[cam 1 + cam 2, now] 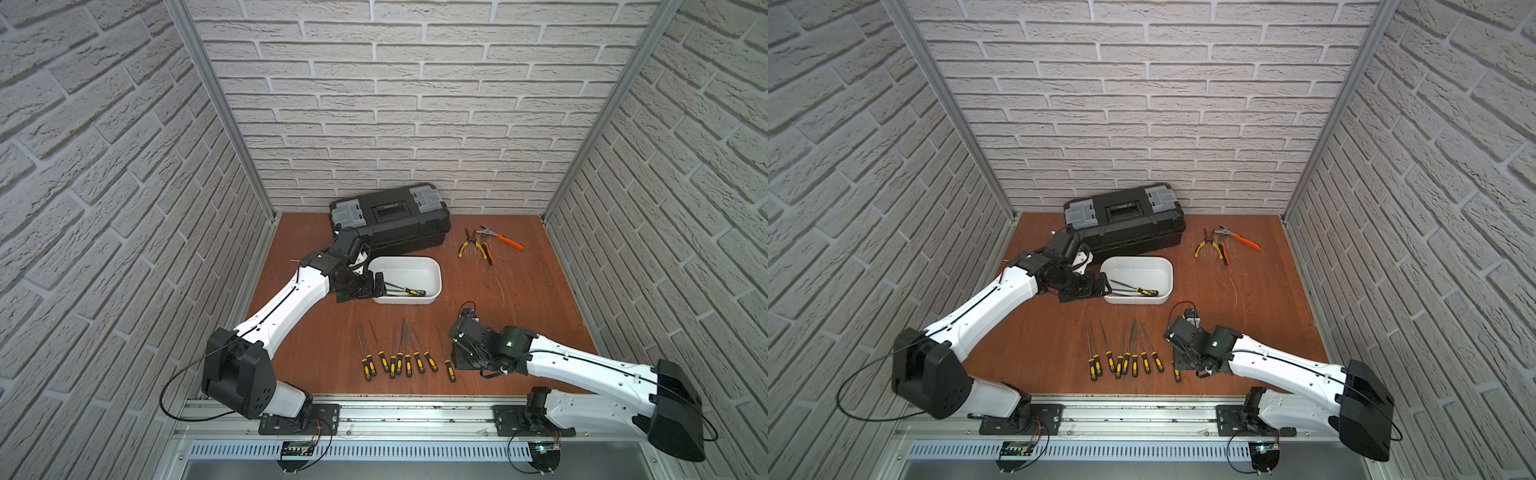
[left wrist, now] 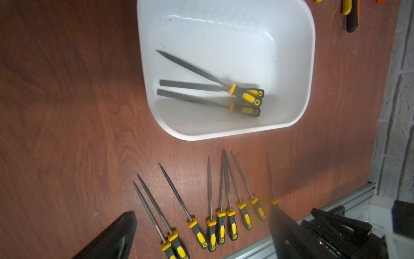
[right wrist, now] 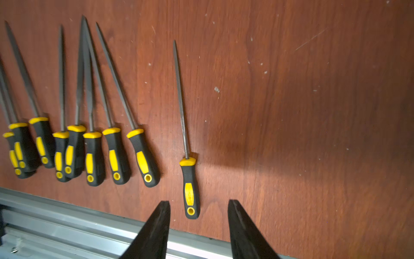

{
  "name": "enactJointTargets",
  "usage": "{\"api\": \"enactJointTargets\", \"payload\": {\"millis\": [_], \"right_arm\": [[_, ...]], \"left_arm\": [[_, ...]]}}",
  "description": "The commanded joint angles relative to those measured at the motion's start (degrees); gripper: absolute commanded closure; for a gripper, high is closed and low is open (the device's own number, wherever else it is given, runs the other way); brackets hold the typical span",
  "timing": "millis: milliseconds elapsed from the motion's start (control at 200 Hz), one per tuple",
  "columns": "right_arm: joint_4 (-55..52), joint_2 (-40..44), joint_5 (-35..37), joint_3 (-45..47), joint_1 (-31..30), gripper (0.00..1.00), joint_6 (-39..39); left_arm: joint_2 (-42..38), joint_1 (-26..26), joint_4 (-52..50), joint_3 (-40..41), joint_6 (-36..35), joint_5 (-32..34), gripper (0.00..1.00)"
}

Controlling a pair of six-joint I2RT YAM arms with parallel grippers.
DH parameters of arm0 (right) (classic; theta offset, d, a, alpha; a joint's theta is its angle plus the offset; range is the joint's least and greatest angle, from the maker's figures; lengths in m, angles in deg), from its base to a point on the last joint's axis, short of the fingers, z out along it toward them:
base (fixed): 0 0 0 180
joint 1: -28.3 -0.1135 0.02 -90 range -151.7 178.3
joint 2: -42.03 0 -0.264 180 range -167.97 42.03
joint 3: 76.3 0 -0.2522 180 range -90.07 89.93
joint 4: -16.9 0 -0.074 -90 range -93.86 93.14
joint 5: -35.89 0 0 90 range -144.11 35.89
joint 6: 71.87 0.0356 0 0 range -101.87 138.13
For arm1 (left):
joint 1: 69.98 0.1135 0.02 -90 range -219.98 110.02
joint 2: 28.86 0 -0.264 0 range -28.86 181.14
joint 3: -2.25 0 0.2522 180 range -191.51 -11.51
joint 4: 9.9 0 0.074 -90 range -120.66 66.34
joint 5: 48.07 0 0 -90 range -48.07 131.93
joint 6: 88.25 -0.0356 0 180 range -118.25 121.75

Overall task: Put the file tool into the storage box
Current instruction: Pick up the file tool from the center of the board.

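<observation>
The white storage box (image 1: 433,270) (image 1: 1168,270) stands mid-table, with three yellow-and-black file tools (image 2: 244,95) lying inside it. My left gripper (image 1: 380,286) (image 2: 201,235) hangs at the box's left end, open and holding nothing. Near the front edge, several more files (image 1: 399,359) lie in a row. One file (image 3: 189,183) (image 1: 448,365) lies apart to their right. My right gripper (image 3: 198,207) is low over that file's handle end. It is open, with a fingertip (image 3: 162,213) on each side of the handle and not touching it.
A black toolbox (image 1: 390,220) with grey latches stands against the back wall behind the box. Pliers with yellow and orange handles (image 1: 486,245) lie at the back right. An aluminium rail (image 1: 395,415) runs along the front edge close to the file handles.
</observation>
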Motion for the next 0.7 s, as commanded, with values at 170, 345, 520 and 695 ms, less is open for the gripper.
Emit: {"api": "enactJointTargets", "payload": {"millis": [170,345,520,695], "right_arm": [[5.6,-7.9,-0.3,-2.5,-1.5,0.53,-2.2],[4.4,-12.3,0.0,-3.8,-2.0,0.54,-2.6],[5.6,-14.5,-1.0,-2.5,-3.1,0.55,-2.4],[6.8,-17.2,-1.8,-1.9,-3.4,0.57,-1.8]], "left_arm": [[-3.5,2.1,-1.3,0.3,-0.8,1.1,0.02],[-3.8,2.8,-2.1,0.6,-1.4,1.0,0.02],[-4.1,3.4,-2.4,0.2,-1.5,0.5,0.02],[-3.9,3.5,-2.4,-0.1,-1.4,0.2,0.02]]}}
